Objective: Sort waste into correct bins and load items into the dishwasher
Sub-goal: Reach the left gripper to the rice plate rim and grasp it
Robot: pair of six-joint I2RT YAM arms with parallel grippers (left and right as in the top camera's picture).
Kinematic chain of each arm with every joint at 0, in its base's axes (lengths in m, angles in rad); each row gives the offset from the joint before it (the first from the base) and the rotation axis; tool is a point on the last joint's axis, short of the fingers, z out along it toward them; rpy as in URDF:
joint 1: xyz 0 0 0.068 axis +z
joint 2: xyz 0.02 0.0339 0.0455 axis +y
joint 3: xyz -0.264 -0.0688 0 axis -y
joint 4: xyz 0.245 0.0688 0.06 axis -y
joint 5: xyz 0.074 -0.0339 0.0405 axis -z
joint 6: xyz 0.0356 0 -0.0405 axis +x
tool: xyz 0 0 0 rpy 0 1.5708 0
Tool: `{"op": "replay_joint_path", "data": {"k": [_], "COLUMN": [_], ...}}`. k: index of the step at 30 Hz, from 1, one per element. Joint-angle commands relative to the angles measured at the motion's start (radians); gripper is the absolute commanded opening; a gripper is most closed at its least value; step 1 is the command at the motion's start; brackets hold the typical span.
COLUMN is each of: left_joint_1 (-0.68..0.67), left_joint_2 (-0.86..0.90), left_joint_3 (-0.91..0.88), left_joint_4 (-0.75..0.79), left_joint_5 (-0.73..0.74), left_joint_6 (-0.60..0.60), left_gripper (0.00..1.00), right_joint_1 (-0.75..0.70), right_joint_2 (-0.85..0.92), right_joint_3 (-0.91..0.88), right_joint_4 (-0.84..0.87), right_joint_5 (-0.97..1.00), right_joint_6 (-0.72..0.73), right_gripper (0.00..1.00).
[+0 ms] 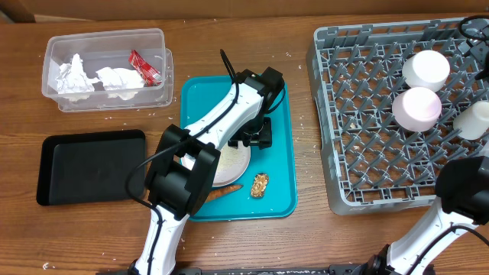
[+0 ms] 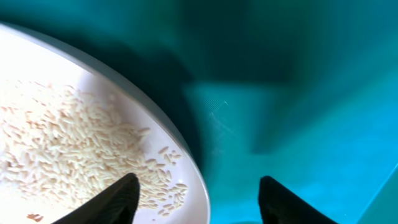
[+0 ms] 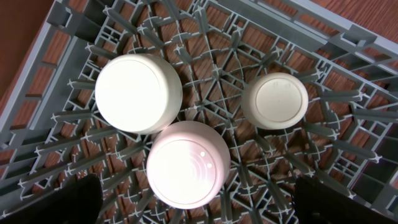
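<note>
Progress check, overhead view as clock face, teal tray (image 1: 279,168) at centre

- Done: clear tub (image 1: 107,33) at 10 o'clock holds the napkins (image 1: 72,75) and red wrapper (image 1: 143,67). Dish rack (image 1: 367,176) at 3 o'clock carries two upturned bowls (image 1: 425,69) (image 1: 416,107) and a cup (image 1: 477,118)
- Left: plate (image 1: 233,164) on the teal tray, rice (image 2: 56,149) on it; carrot piece (image 1: 225,191) at its 6 o'clock, brown lump (image 1: 260,184) at 4 o'clock. Black tray (image 1: 92,166) at 9 o'clock has nothing in it. No chopsticks seen in any view
- Left claw (image 2: 198,196): partly open, jaws astride the plate rim, one over the rice side, one over teal; nothing gripped
- Right claw (image 3: 199,202): spread wide above the rack, holding nothing

Judgement: roughly halfway; food scraps and plate remain
</note>
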Motion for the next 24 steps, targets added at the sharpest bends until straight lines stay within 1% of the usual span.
{"op": "replay_joint_path", "data": {"k": [1, 4, 8, 9, 24], "left_joint_1": [-0.001, -0.004, -0.01, -0.011, -0.023], "left_joint_2": [0.0, 0.017, 0.025, 0.025, 0.035], "left_joint_3": [-0.007, -0.007, -0.007, -0.007, -0.007], "left_joint_4": [0.001, 0.001, 0.001, 0.002, 0.003], "left_joint_5": [-0.05, -0.051, -0.051, -0.051, -0.052], "left_joint_6": [0.012, 0.012, 0.012, 0.012, 0.005], "left_gripper": [0.6, 0.58, 0.5, 0.49, 0.47], "right_joint_1": [0.002, 0.002, 0.002, 0.002, 0.002], "right_joint_2": [-0.006, -0.006, -0.006, -0.006, -0.006], "right_joint_3": [0.013, 0.013, 0.013, 0.013, 0.013], "right_joint_4": [0.003, 0.003, 0.003, 0.004, 0.003], "right_joint_5": [0.0, 0.0, 0.0, 0.0, 0.0], "right_joint_6": [0.008, 0.008, 0.008, 0.008, 0.008], "right_gripper": [1.0, 1.0, 1.0, 1.0, 1.0]}}
